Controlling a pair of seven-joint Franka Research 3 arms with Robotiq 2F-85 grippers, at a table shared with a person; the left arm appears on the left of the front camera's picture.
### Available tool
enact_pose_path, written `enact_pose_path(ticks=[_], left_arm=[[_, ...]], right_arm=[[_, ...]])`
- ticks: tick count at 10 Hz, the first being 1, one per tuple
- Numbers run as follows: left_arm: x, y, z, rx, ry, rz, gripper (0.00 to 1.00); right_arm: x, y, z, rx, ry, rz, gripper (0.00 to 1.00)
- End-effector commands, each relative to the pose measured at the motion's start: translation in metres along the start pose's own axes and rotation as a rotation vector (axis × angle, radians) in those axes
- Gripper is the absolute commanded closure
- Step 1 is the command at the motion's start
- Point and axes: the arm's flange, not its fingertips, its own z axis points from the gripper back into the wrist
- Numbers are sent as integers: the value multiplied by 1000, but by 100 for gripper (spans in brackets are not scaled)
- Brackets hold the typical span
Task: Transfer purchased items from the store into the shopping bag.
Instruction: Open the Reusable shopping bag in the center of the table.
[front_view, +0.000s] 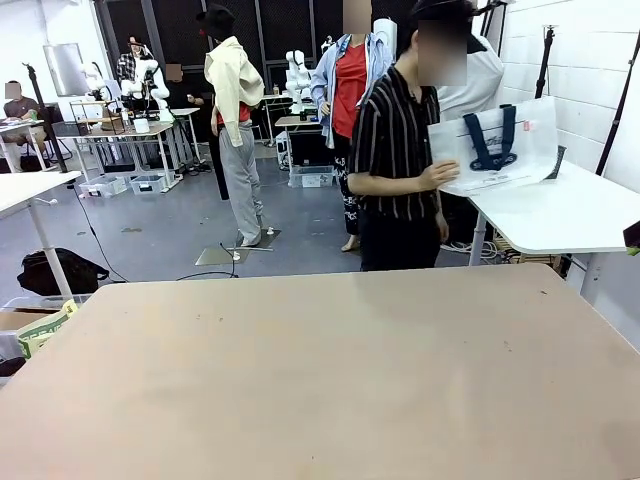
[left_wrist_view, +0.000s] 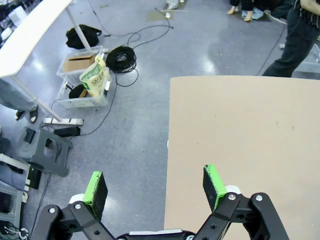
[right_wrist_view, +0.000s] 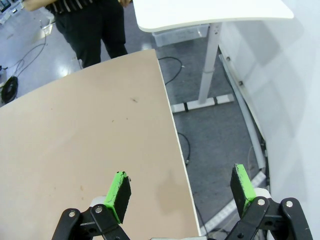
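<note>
The shopping bag (front_view: 527, 140) looks light and floppy, so take its navy handles (front_view: 474, 138); your left pincer (left_wrist_view: 155, 182) and right pincer (right_wrist_view: 182, 187) gape apart, empty.

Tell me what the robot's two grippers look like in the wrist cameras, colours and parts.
The left gripper has black jointed links with silver bolts and two fingers faced with bright green pads. The right gripper looks the same: black links, silver bolts, green-padded fingers.
</note>
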Motion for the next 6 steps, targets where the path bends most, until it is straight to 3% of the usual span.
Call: enact_pose_path(ticks=[1, 6], left_arm=[[-2, 0, -1, 14, 8, 3, 0], [-2, 0, -1, 14, 8, 3, 0]], right_arm=[[-3, -2, -2, -1, 5, 1, 0], [-3, -2, -2, -1, 5, 1, 0]])
